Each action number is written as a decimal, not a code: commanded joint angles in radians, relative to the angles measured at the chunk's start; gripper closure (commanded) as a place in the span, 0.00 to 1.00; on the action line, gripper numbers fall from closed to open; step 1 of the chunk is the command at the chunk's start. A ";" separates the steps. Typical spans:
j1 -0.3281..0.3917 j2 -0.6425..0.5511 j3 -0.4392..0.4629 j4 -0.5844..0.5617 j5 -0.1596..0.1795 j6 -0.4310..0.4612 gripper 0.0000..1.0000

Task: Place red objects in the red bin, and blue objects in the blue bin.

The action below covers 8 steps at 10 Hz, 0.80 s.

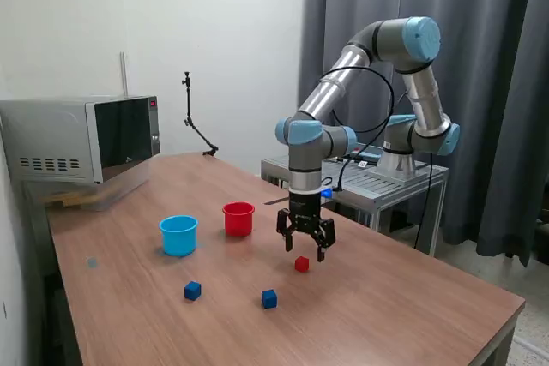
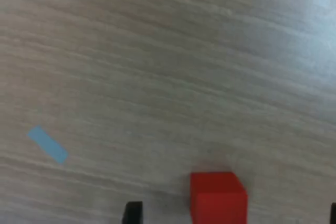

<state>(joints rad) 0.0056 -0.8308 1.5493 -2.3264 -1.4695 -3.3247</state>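
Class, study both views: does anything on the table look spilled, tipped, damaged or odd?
Nothing stands out. The red cup and blue cup stand upright; only a small blue strip lies flat on the table.

- One red cube (image 1: 302,264) on the table (image 1: 412,306), also in the wrist view (image 2: 218,198).
- Two dark blue cubes: one (image 1: 192,291), another (image 1: 269,299).
- One red cup (image 1: 238,219).
- One light blue cup (image 1: 178,236).
- One microwave (image 1: 81,138).
- One strip of blue tape (image 2: 48,144).
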 commanded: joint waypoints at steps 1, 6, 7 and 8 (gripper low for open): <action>-0.004 0.007 -0.005 -0.002 0.000 0.004 0.00; -0.003 0.018 -0.006 -0.002 0.001 0.004 0.00; -0.001 0.018 -0.008 -0.001 0.002 0.004 0.00; -0.001 0.018 -0.009 0.002 0.002 0.004 0.00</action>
<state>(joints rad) 0.0038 -0.8134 1.5419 -2.3269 -1.4683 -3.3211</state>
